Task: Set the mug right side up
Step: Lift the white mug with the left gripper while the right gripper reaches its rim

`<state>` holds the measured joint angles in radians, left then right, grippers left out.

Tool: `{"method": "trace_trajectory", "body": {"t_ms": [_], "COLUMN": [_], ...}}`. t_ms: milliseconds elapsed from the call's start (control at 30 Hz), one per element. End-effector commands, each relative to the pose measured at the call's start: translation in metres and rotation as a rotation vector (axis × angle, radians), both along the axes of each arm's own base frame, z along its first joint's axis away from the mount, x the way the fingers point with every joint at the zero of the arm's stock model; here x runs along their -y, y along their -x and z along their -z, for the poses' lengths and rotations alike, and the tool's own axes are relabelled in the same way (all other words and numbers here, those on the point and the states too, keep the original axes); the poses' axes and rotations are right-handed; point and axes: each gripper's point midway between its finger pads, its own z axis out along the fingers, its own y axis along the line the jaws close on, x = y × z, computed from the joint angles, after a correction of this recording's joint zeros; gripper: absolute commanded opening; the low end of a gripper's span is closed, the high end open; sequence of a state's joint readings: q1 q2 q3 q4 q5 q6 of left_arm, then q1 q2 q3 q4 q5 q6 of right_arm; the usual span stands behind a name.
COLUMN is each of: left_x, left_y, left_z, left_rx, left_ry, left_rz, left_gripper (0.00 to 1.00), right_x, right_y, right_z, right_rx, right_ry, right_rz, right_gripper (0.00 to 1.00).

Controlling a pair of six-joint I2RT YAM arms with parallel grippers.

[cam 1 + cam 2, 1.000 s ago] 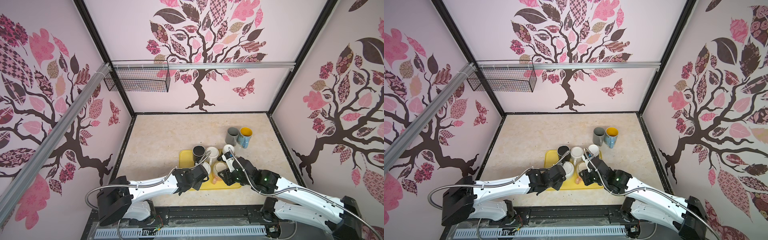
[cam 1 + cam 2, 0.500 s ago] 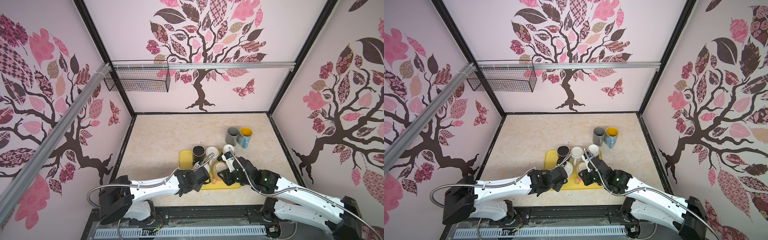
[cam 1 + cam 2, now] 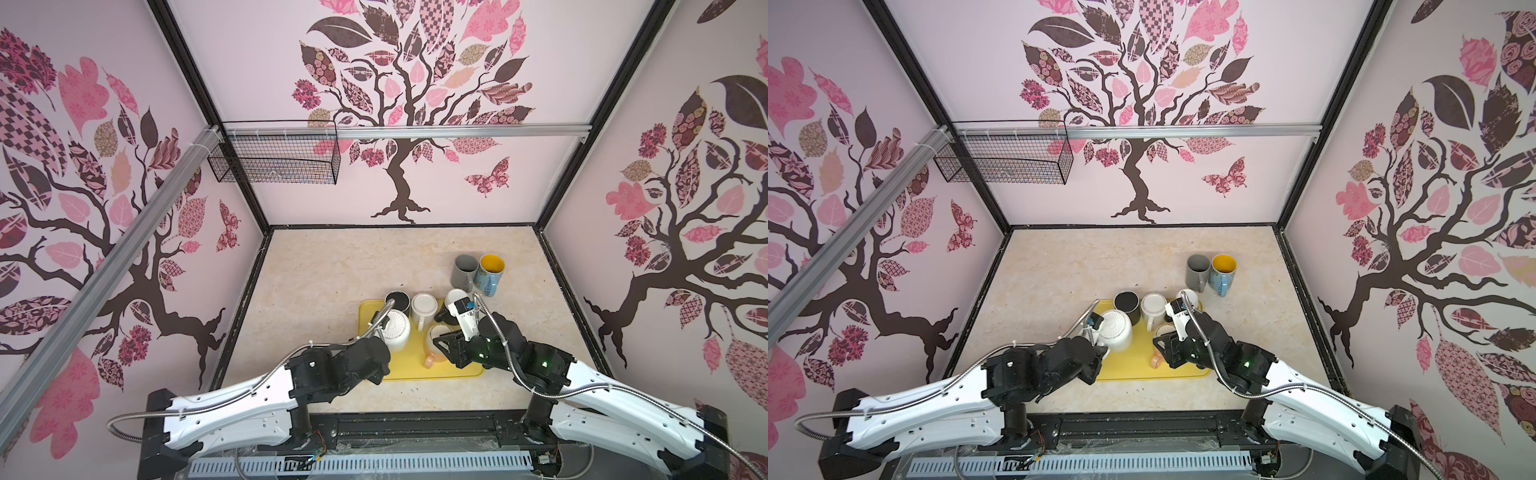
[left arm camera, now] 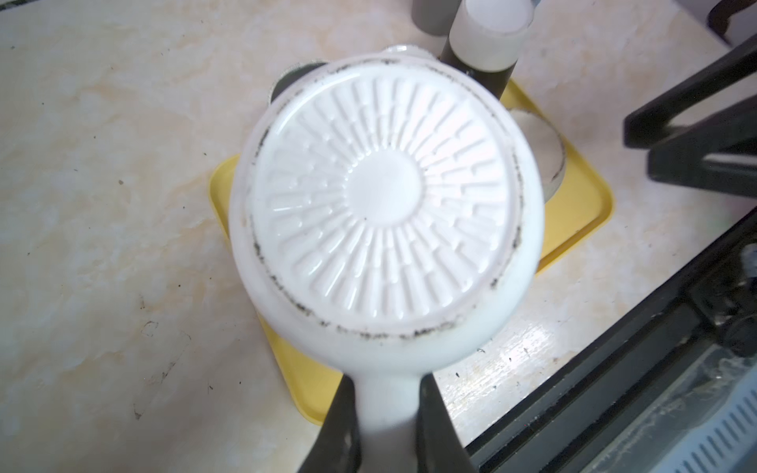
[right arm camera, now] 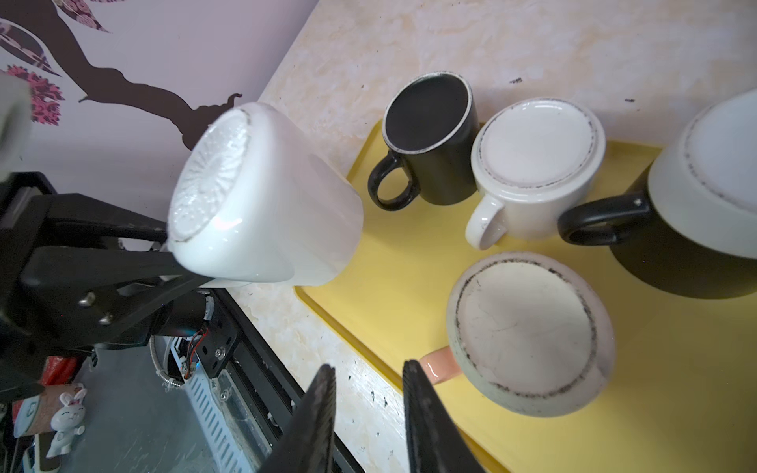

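Note:
A white mug (image 3: 395, 330) (image 3: 1116, 328) hangs base-up and tilted over the left end of the yellow tray (image 3: 415, 370). Its ribbed base (image 4: 385, 213) fills the left wrist view. My left gripper (image 4: 387, 379) (image 3: 376, 349) is shut on its handle. In the right wrist view the mug (image 5: 262, 196) is clear of the tray (image 5: 409, 254). My right gripper (image 5: 368, 366) (image 3: 442, 347) is open and holds nothing. It sits over the tray's front edge beside the pink handle of an upside-down cream mug (image 5: 528, 331).
On the tray stand an upright black mug (image 5: 430, 118), an upside-down white mug (image 5: 536, 151) and an upside-down black-and-white mug (image 5: 704, 184). A grey mug (image 3: 464, 268) and a blue mug with a yellow inside (image 3: 491, 270) stand behind it. A wire basket (image 3: 274, 160) hangs on the back wall.
My left gripper has closed tighter on the white mug's handle and lifted the mug and carried it left. The right arm has barely moved.

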<state>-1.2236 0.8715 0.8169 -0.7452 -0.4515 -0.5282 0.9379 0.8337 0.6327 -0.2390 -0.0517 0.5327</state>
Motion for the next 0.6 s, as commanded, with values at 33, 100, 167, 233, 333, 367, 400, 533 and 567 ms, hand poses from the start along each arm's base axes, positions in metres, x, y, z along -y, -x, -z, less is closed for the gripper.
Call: {"method": "trace_trajectory", "body": {"t_ms": [33,100,167,233,333,367,400,533,567], "left_x": [0.003,-0.004,-0.01,-0.015,-0.02,-0.022,-0.022,-0.014,-0.011], "left_y": [-0.012,-0.014,-0.016,-0.019,-0.023,-0.024,-0.025,-0.029,-0.03], "left_z": [-0.088,-0.108,-0.122,-0.133,-0.148,-0.152,-0.156,-0.164,-0.166], "left_rx": [0.133,0.163,0.182,0.191,0.206,0.217,0.228,0.248,0.249], "left_ry": [0.348,0.43,0.485,0.546,0.651,0.674,0.688,0.703,0.707], "left_rz": [-0.062,-0.079,-0.095,-0.109,-0.121,-0.128,-0.129,-0.12,-0.114], "left_gripper": [0.0,0.0,0.0,0.0,0.0,0.0,0.0,0.0,0.0], "right_x": [-0.026,-0.038,-0.049,-0.059,-0.072,-0.075,-0.077,-0.09,-0.093], "right_y": [0.001,0.002,0.003,0.005,0.007,0.008,0.008,0.009,0.01], "right_z": [-0.016,-0.02,-0.028,-0.037,-0.054,-0.06,-0.065,-0.086,-0.092], "right_rx": [-0.014,-0.029,-0.036,-0.04,-0.053,-0.051,-0.052,-0.051,-0.052], "right_ry": [-0.12,-0.176,-0.247,-0.328,-0.447,-0.488,-0.517,-0.613,-0.635], "right_rz": [-0.056,-0.089,-0.118,-0.151,-0.19,-0.202,-0.211,-0.265,-0.281], "right_gripper": [0.32,0.33,0.33,0.33,0.34,0.34,0.35,0.4,0.42]}}
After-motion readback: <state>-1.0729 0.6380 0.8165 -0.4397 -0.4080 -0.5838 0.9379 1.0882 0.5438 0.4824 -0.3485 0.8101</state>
